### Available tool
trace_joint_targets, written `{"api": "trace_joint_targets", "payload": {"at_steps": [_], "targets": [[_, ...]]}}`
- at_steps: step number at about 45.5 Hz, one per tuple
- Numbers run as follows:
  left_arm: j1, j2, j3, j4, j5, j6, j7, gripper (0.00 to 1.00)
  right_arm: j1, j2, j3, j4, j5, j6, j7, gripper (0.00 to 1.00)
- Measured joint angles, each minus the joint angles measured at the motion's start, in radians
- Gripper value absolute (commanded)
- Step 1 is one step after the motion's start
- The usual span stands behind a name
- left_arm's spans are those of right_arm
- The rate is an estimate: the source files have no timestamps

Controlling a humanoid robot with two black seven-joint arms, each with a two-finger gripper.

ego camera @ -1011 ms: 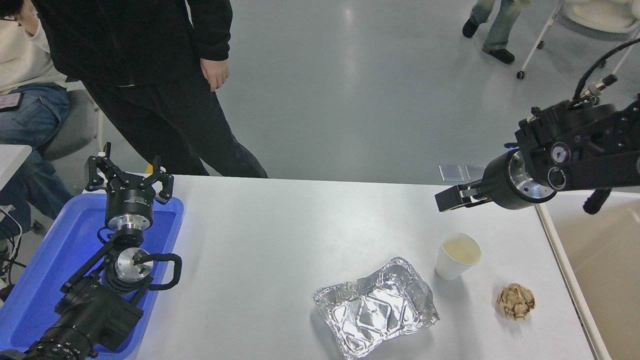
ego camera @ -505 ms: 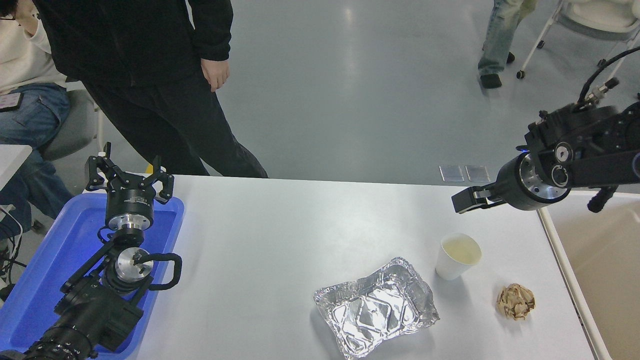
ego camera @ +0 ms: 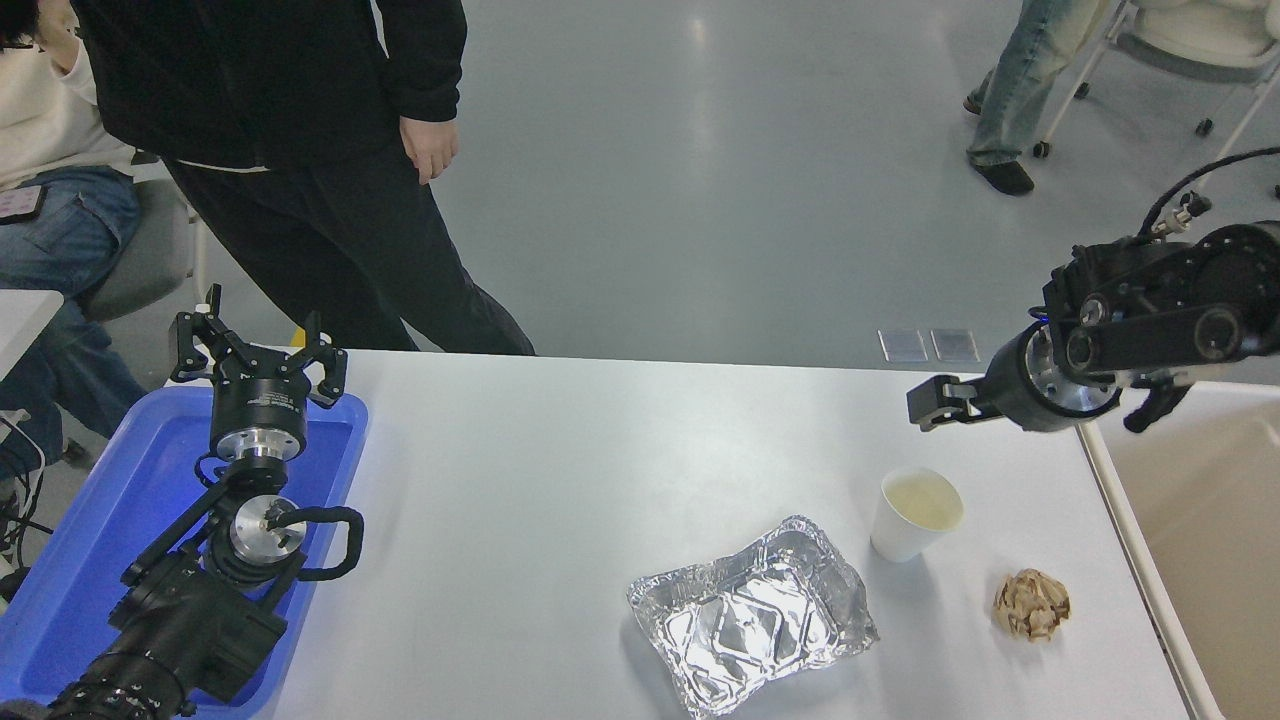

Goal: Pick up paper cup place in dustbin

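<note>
**Paper cup upright on tabletop, right pincer above it**

Paper cup [ego camera: 915,514] stands upright on the white tabletop [ego camera: 560,480], mouth open, its cream inside holding nothing visible. At the cup's 12 o'clock hovers the right pincer [ego camera: 928,404], apart from the cup and gripping nothing; whether its jaws are parted or closed cannot be told from this angle. At the cup's 3 o'clock, past the tabletop edge, sits the dustbin [ego camera: 1200,520], with only bare beige inside showing. At the cup's 7 o'clock lies 1 crinkled foil tray [ego camera: 752,614], nothing in it. At its 4 o'clock rests 1 crumpled brown paper ball [ego camera: 1031,603]. The left pincer [ego camera: 257,358] is parked, fingers spread, over the blue tray [ego camera: 100,520].
</note>
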Motion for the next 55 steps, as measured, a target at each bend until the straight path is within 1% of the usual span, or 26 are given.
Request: {"api": "trace_joint_targets", "payload": {"at_steps": [9,20,39,43,48,50,52,53,55], "targets": [[0.0,0.0,0.0,0.0,0.0,0.0,0.0,0.99,-0.092,0.003,0.025,-0.059,-0.035,-0.012,0.004,1.0],[0.0,0.0,0.0,0.0,0.0,0.0,0.0,0.99,-0.172,0.0,0.038,-0.101,-0.09,-0.049,0.019,1.0],[0.0,0.0,0.0,0.0,0.0,0.0,0.0,0.99,-0.27,0.003,0.064,-0.158,-0.121,-0.095,0.035,1.0],[0.0,0.0,0.0,0.0,0.0,0.0,0.0,0.99,-0.282,0.004,0.067,-0.164,-0.123,-0.104,0.036,0.96],[0.0,0.0,0.0,0.0,0.0,0.0,0.0,0.99,-0.298,0.004,0.07,-0.172,-0.124,-0.114,0.04,0.82],[0.0,0.0,0.0,0.0,0.0,0.0,0.0,0.99,-0.302,0.005,0.071,-0.174,-0.124,-0.117,0.042,0.74],[0.0,0.0,0.0,0.0,0.0,0.0,0.0,0.99,-0.307,0.005,0.071,-0.176,-0.125,-0.12,0.045,0.57],[0.0,0.0,0.0,0.0,0.0,0.0,0.0,0.99,-0.309,0.005,0.071,-0.177,-0.125,-0.121,0.046,0.53],[0.0,0.0,0.0,0.0,0.0,0.0,0.0,0.99,-0.315,0.005,0.072,-0.178,-0.125,-0.125,0.048,0.49]]}}
